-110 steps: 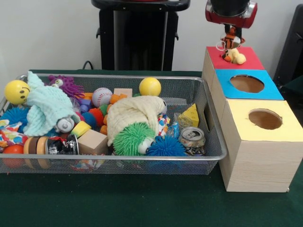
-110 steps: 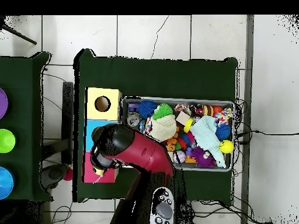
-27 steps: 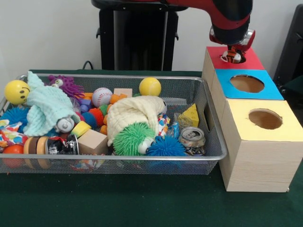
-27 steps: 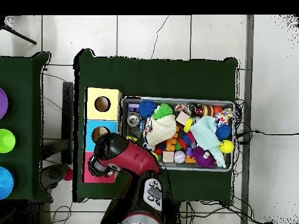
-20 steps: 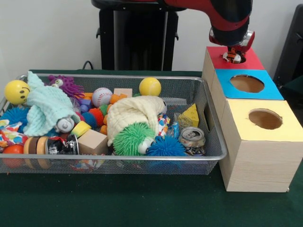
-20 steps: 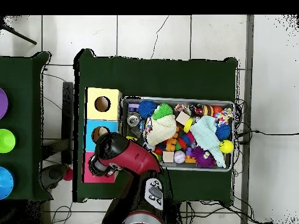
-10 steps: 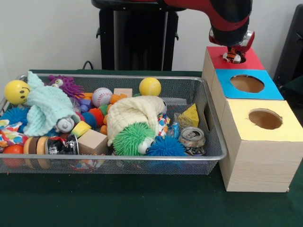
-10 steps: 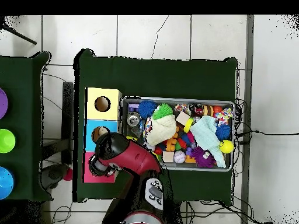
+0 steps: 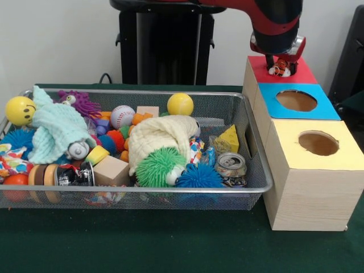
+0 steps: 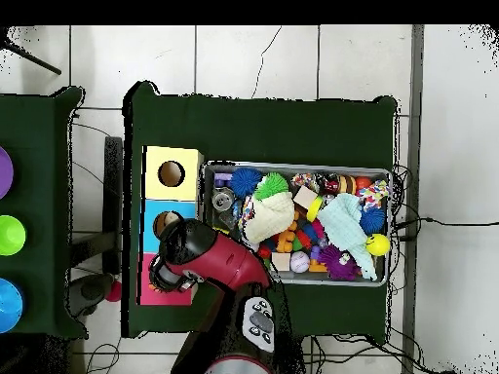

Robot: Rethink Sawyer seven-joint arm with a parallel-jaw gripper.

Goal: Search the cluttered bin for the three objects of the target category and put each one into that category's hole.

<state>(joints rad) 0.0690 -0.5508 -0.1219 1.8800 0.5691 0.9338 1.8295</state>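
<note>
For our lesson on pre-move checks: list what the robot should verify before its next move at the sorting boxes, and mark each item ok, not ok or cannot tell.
1. Gripper over the red box: ok.
2. Orange striped toy fully down the hole: not ok, it shows at the gripper's tips.
3. Toy released: cannot tell.
4. Blue box hole unblocked: ok.
5. Yellow box hole unblocked: ok.
6. Wire bin beside the boxes, items still in it: ok.
</note>
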